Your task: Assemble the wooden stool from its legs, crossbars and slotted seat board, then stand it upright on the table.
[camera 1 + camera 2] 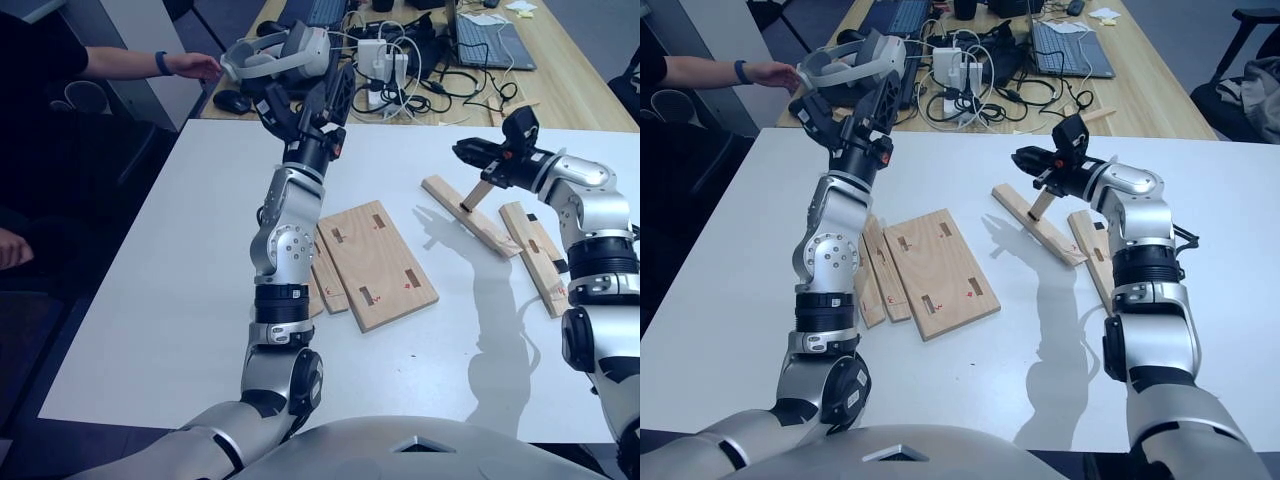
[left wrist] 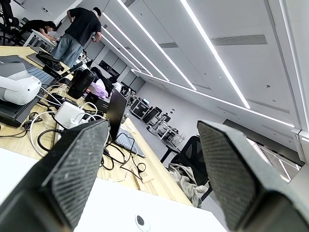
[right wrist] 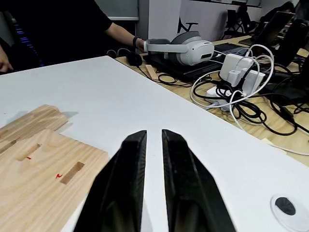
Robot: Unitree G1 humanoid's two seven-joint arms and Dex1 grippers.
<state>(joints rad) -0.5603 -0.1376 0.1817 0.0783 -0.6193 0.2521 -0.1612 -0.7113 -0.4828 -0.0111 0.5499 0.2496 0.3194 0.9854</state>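
Seating the crossbar in its leg slot

Open the empty right gripper (image 3: 153, 137), then clench it on the upper end of the crossbar (image 1: 475, 196), a short, pale wooden stick that leans with its lower end on a leg (image 1: 495, 232) lying at the right of the surface (image 1: 180, 300). Bring it upright, align it with the slot, then press straight down. The left gripper (image 2: 152, 145) is released and raised at the far left. The slotted seat board (image 1: 378, 262) lies flat at centre.
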